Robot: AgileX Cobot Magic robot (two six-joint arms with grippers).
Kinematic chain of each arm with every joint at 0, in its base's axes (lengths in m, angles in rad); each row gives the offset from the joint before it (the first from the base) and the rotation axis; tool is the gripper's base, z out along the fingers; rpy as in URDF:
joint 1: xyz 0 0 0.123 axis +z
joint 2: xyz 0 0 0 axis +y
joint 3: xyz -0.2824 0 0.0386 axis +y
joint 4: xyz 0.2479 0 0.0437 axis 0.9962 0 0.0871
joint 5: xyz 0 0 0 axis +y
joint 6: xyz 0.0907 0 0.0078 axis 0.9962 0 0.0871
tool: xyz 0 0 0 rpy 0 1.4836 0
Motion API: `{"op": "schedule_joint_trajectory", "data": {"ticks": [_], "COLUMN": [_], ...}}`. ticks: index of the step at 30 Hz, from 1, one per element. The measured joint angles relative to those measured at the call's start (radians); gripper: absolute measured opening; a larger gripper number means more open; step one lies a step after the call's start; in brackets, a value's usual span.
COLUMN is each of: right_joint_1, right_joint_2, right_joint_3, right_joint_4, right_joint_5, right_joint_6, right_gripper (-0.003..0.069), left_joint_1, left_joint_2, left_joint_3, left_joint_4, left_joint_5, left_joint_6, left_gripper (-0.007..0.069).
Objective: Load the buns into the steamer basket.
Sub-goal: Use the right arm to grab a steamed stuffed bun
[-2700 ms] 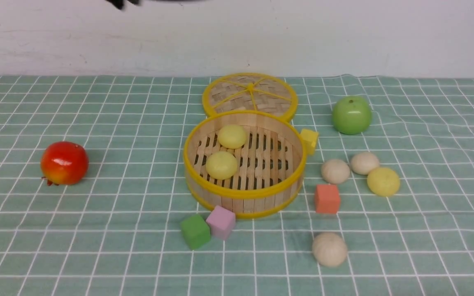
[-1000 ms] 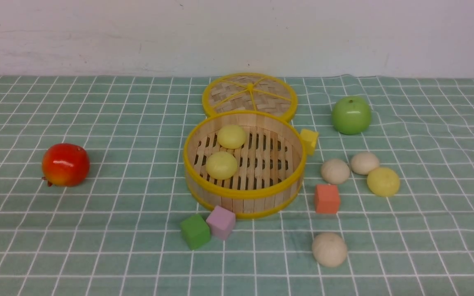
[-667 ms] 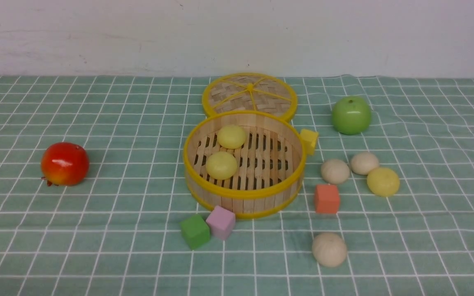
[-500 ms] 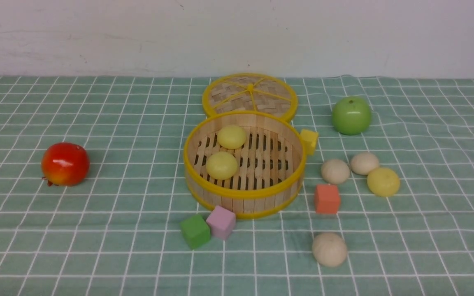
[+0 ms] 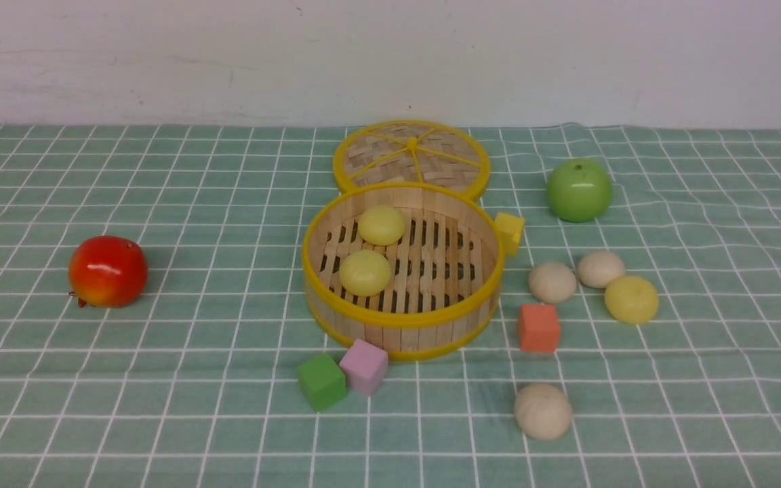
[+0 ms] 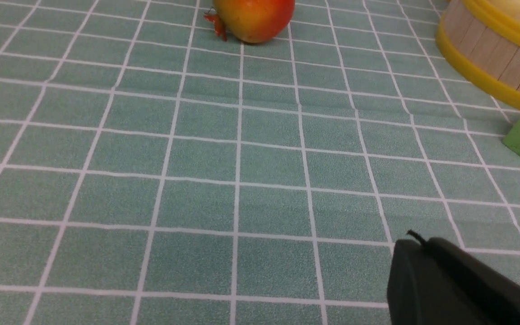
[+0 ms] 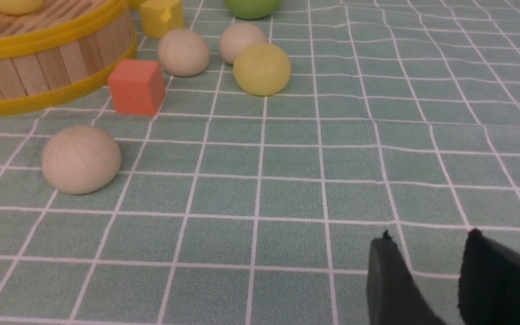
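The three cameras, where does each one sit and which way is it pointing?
Front view: between the arms, facing forward over the steamer basket to the back wall; no robot part shows.
Left wrist view: low over the cloth, facing the red apple; the left fingers, shut, show.
Right wrist view: low over the cloth, facing four loose buns; the right fingers, apart, show.
Shared: both wrist views catch the basket's slatted side.

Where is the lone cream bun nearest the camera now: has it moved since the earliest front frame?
No. The cream bun lies where it did, on the camera side of the orange cube, with the same gap between them.
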Motion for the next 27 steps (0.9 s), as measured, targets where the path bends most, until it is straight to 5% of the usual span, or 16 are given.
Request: {"op": "schedule_joint_trajectory", "data": {"ticks": [20,27], "right_joint_1": [0.0,0.0], "right_joint_2": [0.0,0.0], "right_joint_3": [0.0,0.008], "right_joint_4": [-0.067,-0.021], "right_joint_5": [-0.015,-0.241], "right_joint_6": [0.001,0.06], "right_gripper": [0.024,0.024], "left_joint_1": [0.0,0.0], "left_joint_2": [0.0,0.0], "left_joint_3": [0.0,0.001], "left_joint_4": [0.006,0.009], "left_joint_5": [0.0,0.0], "left_joint_6": [0.0,0.0], "left_gripper": [0.001,0.0015]}}
